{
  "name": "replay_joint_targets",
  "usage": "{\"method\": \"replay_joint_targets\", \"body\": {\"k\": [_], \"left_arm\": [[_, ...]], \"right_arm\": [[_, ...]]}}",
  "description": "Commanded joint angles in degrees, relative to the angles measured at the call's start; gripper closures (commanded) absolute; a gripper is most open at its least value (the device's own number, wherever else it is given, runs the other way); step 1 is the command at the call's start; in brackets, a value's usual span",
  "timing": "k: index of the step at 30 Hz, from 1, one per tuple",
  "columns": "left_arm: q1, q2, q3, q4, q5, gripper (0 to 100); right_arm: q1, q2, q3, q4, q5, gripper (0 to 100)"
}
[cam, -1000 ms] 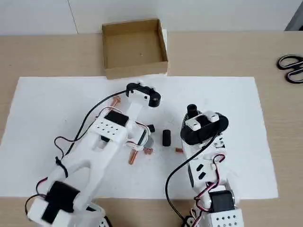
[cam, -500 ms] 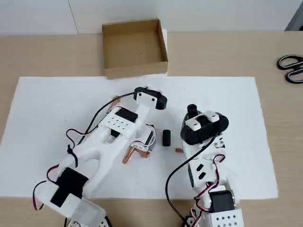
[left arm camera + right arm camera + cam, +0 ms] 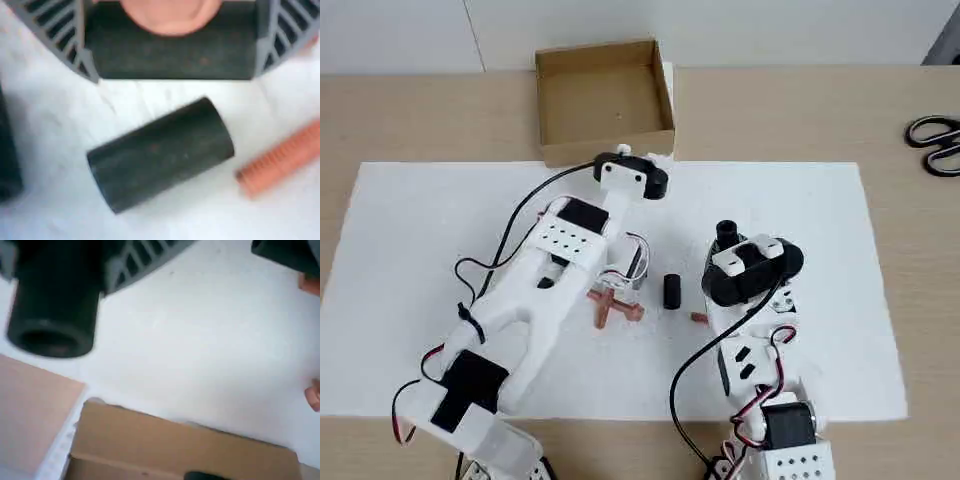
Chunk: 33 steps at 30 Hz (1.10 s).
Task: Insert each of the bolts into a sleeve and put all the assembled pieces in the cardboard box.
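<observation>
My left gripper (image 3: 170, 45) is shut on a black sleeve (image 3: 170, 50) with an orange bolt head (image 3: 172, 12) showing at its end. Just under it a loose black sleeve (image 3: 160, 152) lies on the white paper beside an orange bolt (image 3: 280, 162). From above, the left gripper (image 3: 626, 270) hangs over crossed orange bolts (image 3: 612, 305), left of the loose sleeve (image 3: 672, 290). Farther right, the right gripper (image 3: 726, 242) is shut on an upright black sleeve (image 3: 725, 232), whose open end (image 3: 50, 337) faces the cardboard box (image 3: 175, 440). The box (image 3: 605, 140) stands at the back.
A small orange bolt (image 3: 699, 317) lies by the right arm. Scissors (image 3: 935, 145) rest at the table's far right edge. White paper (image 3: 420, 240) covers the work area, with open room on its left and right parts.
The left arm has swung back toward the box and its gripper has shifted with it. The loose bolts below it now lie crossed, slightly farther back. The right arm has kept still.
</observation>
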Motion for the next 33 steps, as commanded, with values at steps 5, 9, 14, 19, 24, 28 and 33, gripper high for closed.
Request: {"method": "replay_joint_targets", "body": {"k": [5,9,14,19,24,28,33], "left_arm": [[0.00,-0.62,-3.82,1.14,0.62,99],[-0.88,-0.62,-5.14,-2.73,3.34,99],[-1.23,-0.53,-7.69,-7.21,3.34,99],[-0.97,0.09,-7.16,-9.76,3.34,99],[-1.14,0.09,-6.81,-11.16,3.34,99],[-1.23,0.18,-6.81,-11.60,3.34,99],[-4.31,6.59,-7.25,-16.35,3.34,99]], "right_arm": [[0.48,-0.66,-1.76,-0.92,-0.35,99.3],[0.48,-0.66,-1.76,-0.92,-0.35,99.3],[0.48,-0.66,-1.76,-0.40,-0.35,99.3],[0.48,-0.66,-2.11,3.12,-0.44,99.3],[0.48,-0.66,-2.11,3.03,-0.44,99.3],[0.48,-0.66,-2.20,3.12,-0.44,99.3],[0.48,-0.66,-2.20,3.21,-0.44,99.3]]}}
